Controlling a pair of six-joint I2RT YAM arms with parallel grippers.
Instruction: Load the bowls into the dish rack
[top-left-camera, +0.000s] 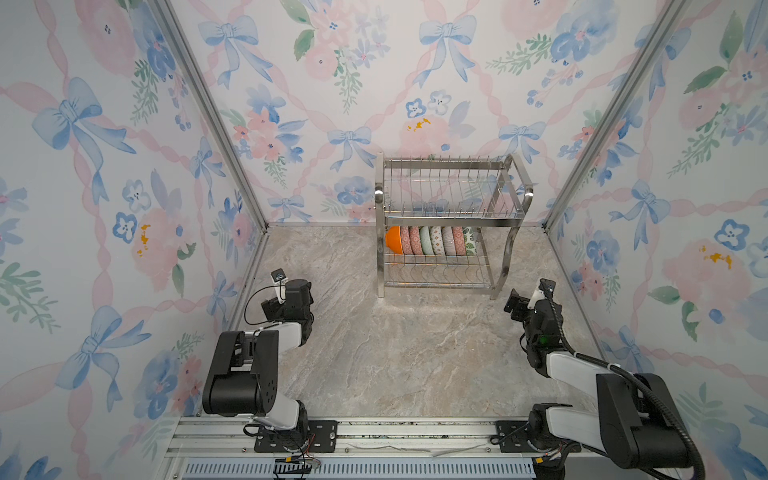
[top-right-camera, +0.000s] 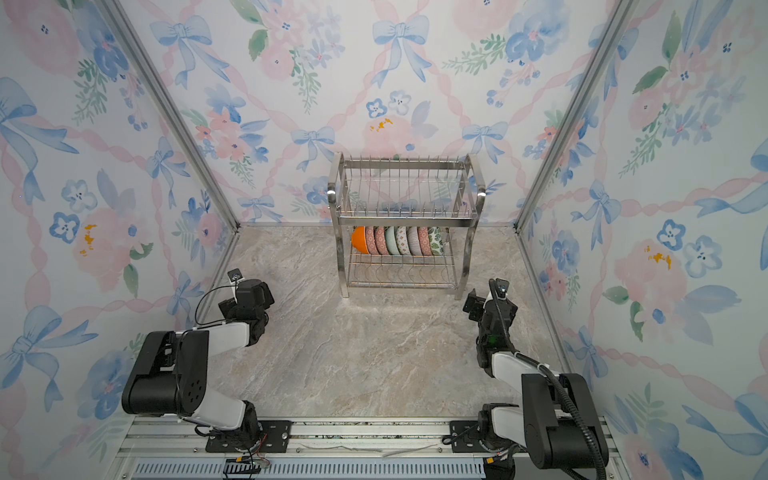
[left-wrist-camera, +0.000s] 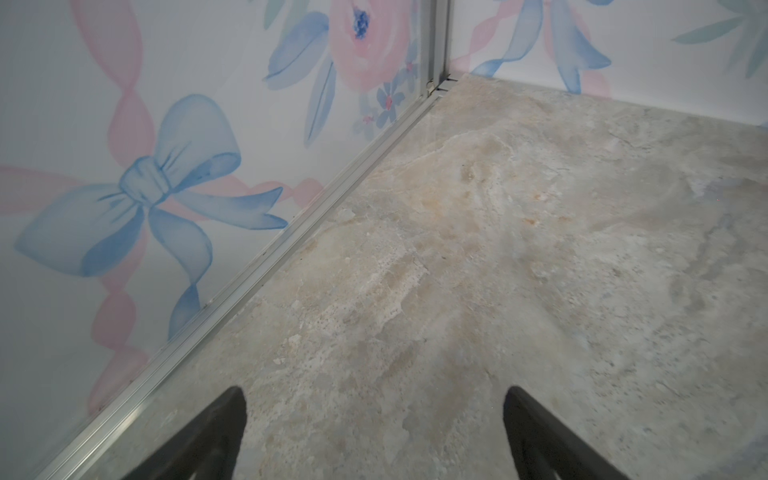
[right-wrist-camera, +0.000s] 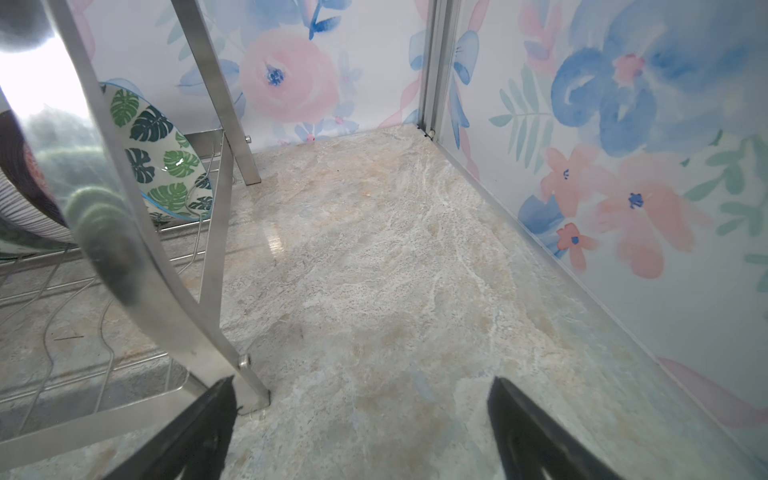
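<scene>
Bowls stand on edge in the lower tier of the dish rack, right of centre in both top views, near the back wall. We note the rack's long axis runs L-R across the frame; the bowl row follows the same axis. Orange bowl at L end, leaf-print bowl at R end; openings face frame R. Left gripper: jaws wide apart, holding nothing, over table. Right gripper: jaws likewise spread, nothing between, just beside the rack's near R leg.
</scene>
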